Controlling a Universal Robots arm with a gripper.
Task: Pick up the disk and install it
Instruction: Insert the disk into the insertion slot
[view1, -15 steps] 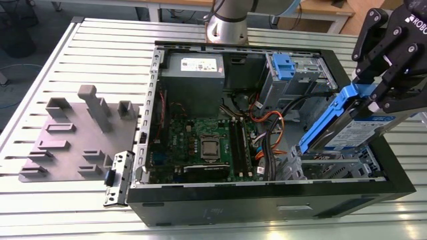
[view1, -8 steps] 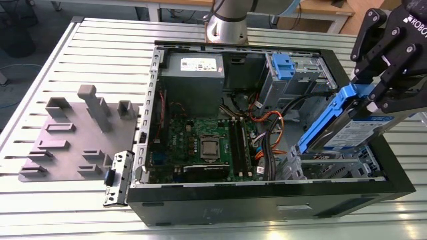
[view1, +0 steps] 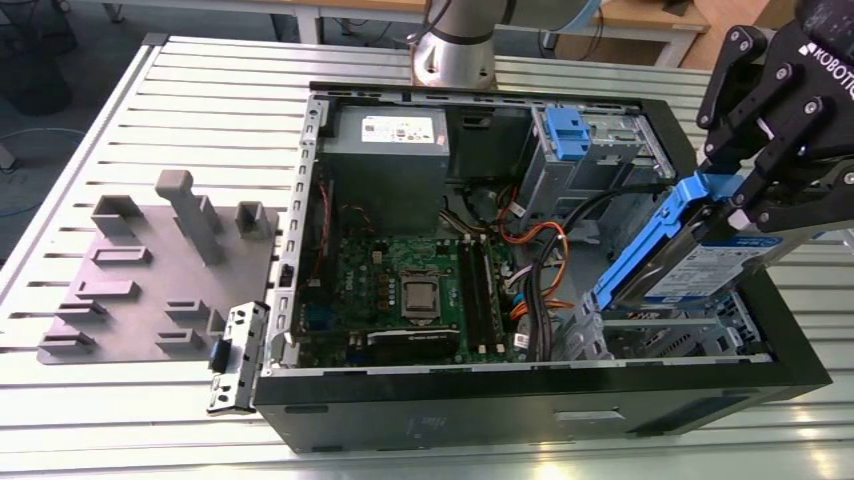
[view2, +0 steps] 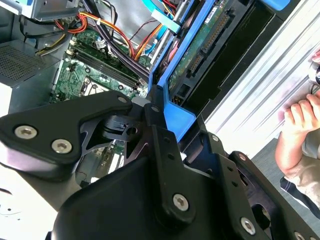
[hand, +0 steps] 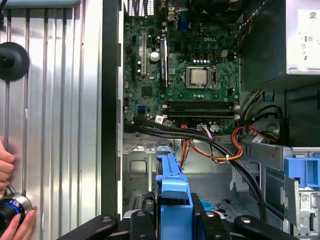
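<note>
Disk (view1: 705, 268) (steeply tilted) hangs clamped in the gripper (view1: 750, 200) over the open case (view1: 441, 400), close beside its wall.

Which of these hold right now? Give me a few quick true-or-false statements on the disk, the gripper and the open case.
1. The gripper is shut on the disk, clamping its blue rails. True.
2. The disk lies seated flat in its bay. False: it hangs tilted above the corner of the case at the exterior view's right.
3. The motherboard lies exposed inside the case. True.
4. The power-supply box has been taken out of the case. False: the power-supply box sits inside it, at the far wall in the exterior view.
5. A person's hand is in sight in the second wrist view. True.
</note>
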